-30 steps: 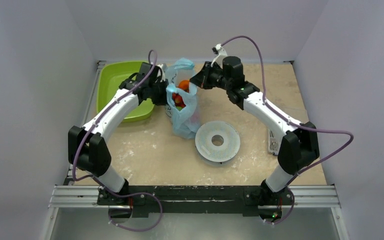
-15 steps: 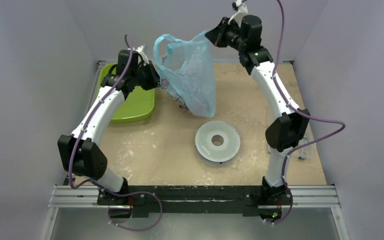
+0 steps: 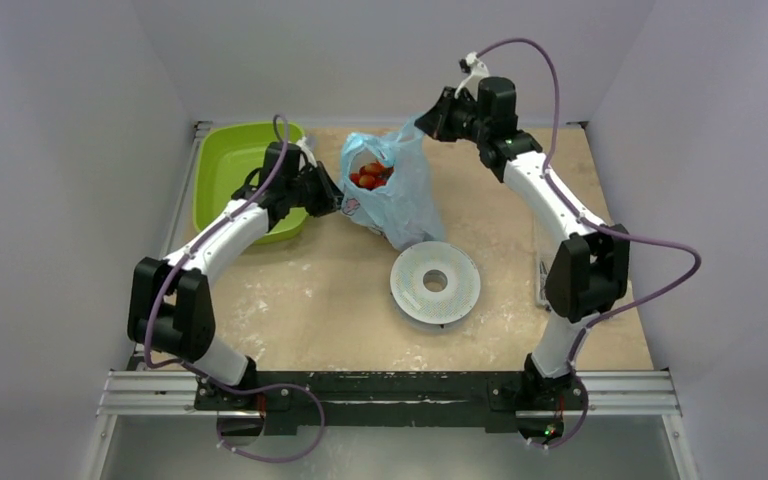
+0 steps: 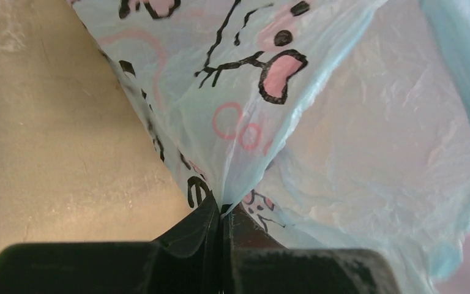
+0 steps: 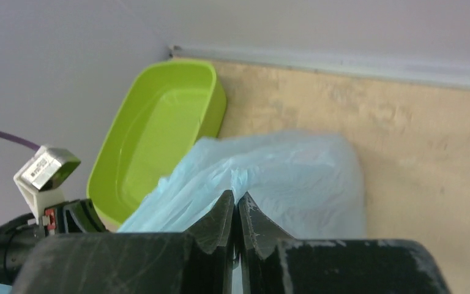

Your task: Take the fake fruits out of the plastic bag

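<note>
The plastic bag (image 3: 400, 200) is held up btw. both arms at the far-middle of the table (image 3: 330, 300), w/ its mouth turned upward and pulled open. The fake fruits (image 3: 370, 177) are seen inside it thru the mouth: a huddle of red pieces w/ an orange one among them. Single pieces can be told apart from above.

L gripper (image 4: 223, 215): the jaws are shut tight, and a fold of the bag's printed white panel is pinched btw. the tips. Pink and dark cartoon marks are seen on the film just above the pinch. This grip is placed on the bag's left side, below the mouth.

R gripper (image 5: 237, 205): the jaws are closed to a slit, w/ pale blue film gathered and clamped at the tips. It is set at the bag's far-right top edge.

The bag's lower end is slanted toward the near right, just beside the far rim of a white disc (image 3: 435, 282) laid flat at table ctr. Whether the two touch can't be told, nor whether the bag's bottom is rested on the table. A lime-green tray (image 3: 225, 175) is placed in the far-left corner, just left of the L gripper.
</note>
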Available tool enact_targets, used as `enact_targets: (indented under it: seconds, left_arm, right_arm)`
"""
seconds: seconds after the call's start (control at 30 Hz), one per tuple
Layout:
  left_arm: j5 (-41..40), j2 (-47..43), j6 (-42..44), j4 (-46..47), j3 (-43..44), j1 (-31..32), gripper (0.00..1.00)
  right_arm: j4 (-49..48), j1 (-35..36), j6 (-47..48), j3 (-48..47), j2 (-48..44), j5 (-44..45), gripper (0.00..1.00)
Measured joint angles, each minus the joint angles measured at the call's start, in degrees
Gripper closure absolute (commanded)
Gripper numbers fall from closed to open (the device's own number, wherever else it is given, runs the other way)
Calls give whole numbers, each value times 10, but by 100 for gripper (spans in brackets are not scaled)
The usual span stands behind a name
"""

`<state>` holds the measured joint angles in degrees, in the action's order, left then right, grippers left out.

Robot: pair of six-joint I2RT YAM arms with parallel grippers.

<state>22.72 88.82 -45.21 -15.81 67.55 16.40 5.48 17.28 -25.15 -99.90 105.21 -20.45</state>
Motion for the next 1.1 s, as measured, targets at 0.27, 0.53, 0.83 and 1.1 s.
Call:
enact_targets:
  seconds: [0.27, 0.53, 0.83, 1.1]
  left_arm:
    - [-14, -45, 8, 4, -41, 17, 61]
    - [-20, -117, 50, -26, -41, 17, 18]
    - [3, -140, 118, -79, -1, 50, 20]
    - [9, -147, 133, -100, 34, 125, 23]
  right_arm:
    - [57, 40, -5, 96, -84, 52, 35]
    - [117, 126, -19, 115, -203, 162, 12]
    - [125, 172, -143, 162, -229, 184, 12]
    - [123, 177, -164, 140, -271, 235, 1]
